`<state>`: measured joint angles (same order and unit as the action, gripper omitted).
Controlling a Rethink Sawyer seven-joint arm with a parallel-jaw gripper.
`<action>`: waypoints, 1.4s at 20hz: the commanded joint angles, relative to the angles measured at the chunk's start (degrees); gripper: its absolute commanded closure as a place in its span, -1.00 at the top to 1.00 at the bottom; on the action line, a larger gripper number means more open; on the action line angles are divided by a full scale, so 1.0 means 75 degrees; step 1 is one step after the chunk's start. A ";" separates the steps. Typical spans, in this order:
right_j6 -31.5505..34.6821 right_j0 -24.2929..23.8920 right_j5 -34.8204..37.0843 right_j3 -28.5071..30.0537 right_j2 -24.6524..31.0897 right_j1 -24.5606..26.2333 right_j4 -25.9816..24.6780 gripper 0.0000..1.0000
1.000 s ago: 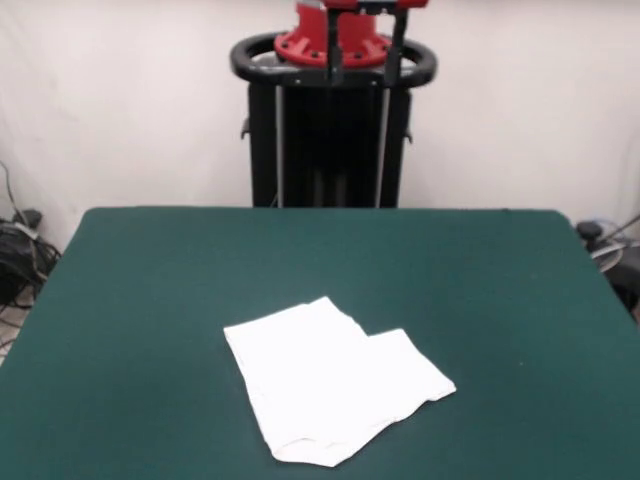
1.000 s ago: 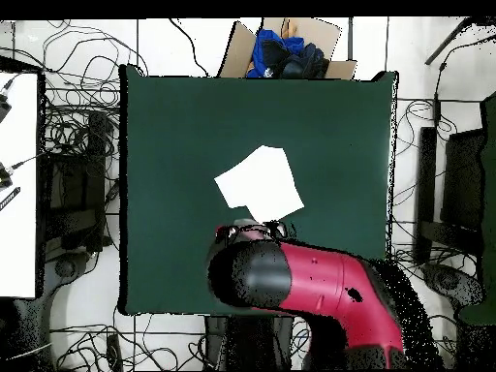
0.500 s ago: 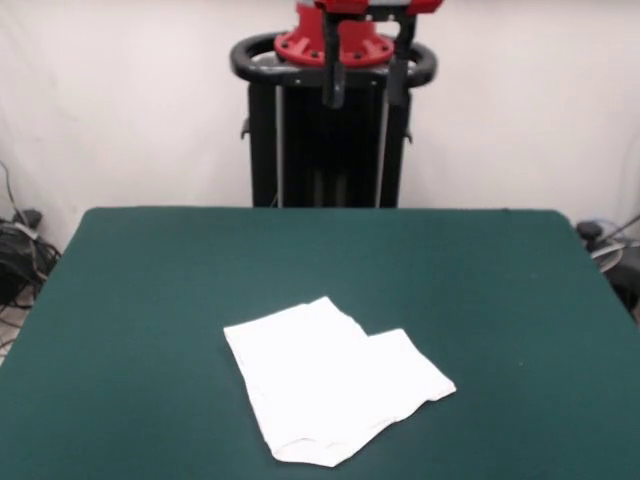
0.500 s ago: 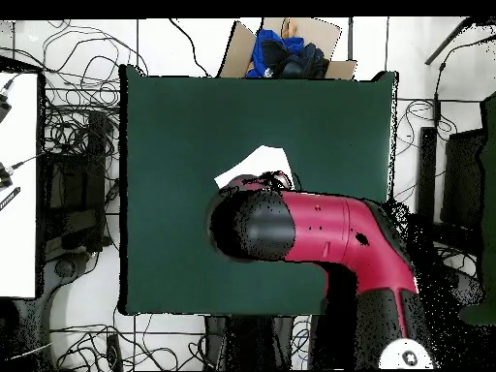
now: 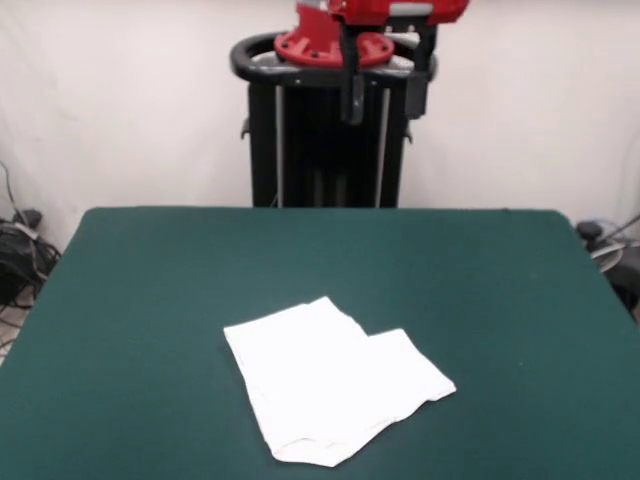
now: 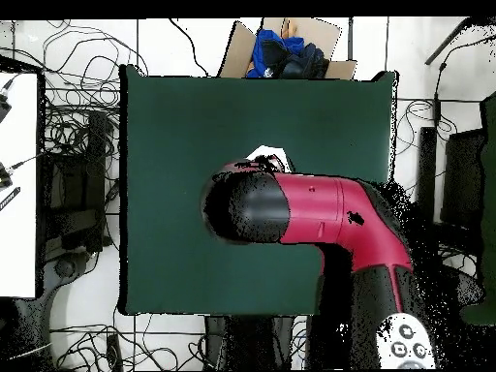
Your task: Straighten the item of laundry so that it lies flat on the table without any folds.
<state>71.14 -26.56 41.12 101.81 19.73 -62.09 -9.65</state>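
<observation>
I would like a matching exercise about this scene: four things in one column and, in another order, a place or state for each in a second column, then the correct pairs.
Things:
1. T-shirt
2. table
3. gripper
4. cardboard box

Places or states:
A. high above the table, fingers apart
B. dark green top, mostly bare
C. beyond the table's edge, holding blue and black items
D. folded, plain white side up

Pairs: 1-D, 2-B, 3-A, 4-C

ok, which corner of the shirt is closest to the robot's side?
The peaked corner of the white T-shirt, uppermost in the front view; its other corners lie nearer the camera.
</observation>
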 commanded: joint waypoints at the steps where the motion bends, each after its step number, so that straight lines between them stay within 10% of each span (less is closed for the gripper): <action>1: -0.0249 -0.0154 -0.0659 0.0198 0.0549 0.0666 -0.0528 1.00; 28: 0.0763 0.0280 -0.1983 -0.0774 -0.0261 0.3086 -0.2172 1.00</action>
<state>71.14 -26.06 30.42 98.10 18.81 -43.41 -22.16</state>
